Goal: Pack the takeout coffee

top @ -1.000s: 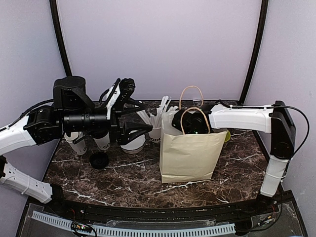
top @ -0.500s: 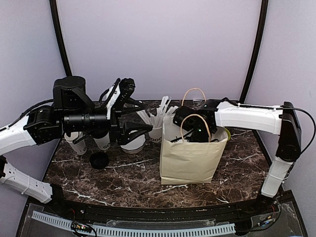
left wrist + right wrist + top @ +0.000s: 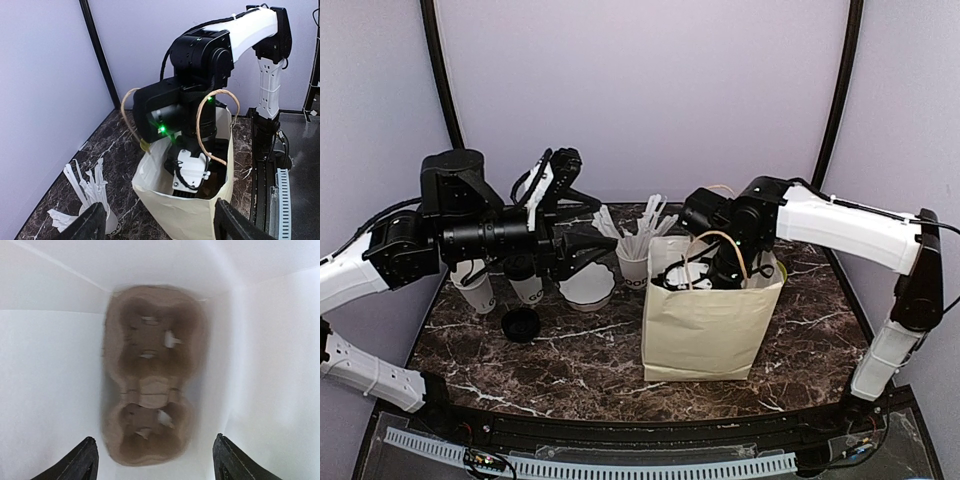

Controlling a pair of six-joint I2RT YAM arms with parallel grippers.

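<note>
Nearest the table [image 3: 570,370] edge is the paper bag [image 3: 700,330], upright with its mouth open. The right gripper [image 3: 154,450] is down in the bag mouth, fingers spread wide, nothing between them. Straight below it on the bag floor is a brown pulp cup carrier [image 3: 150,375] with two wells, both empty. The gripper isn't touching it.

A round black lid [image 3: 521,323] lies loose on the table, below the left arm on its near side, well apart from the right gripper.

The coffee is outside the bag. The first coffee cup [image 3: 475,292] and second coffee cup [image 3: 527,288] stand upright side by side under the left arm, back toward the wrist from the fingers of the left gripper [image 3: 159,215]. The arm mostly hides their tops, so I can't tell if they're lidded. Neither gripper touches them.

The left gripper hangs above the table, fingers spread, holding nothing, aimed at the bag. The white scalloped bowl [image 3: 588,287] sits just below its fingertips. The cup of straws [image 3: 635,265] is past the fingertips, between them and the bag.
</note>
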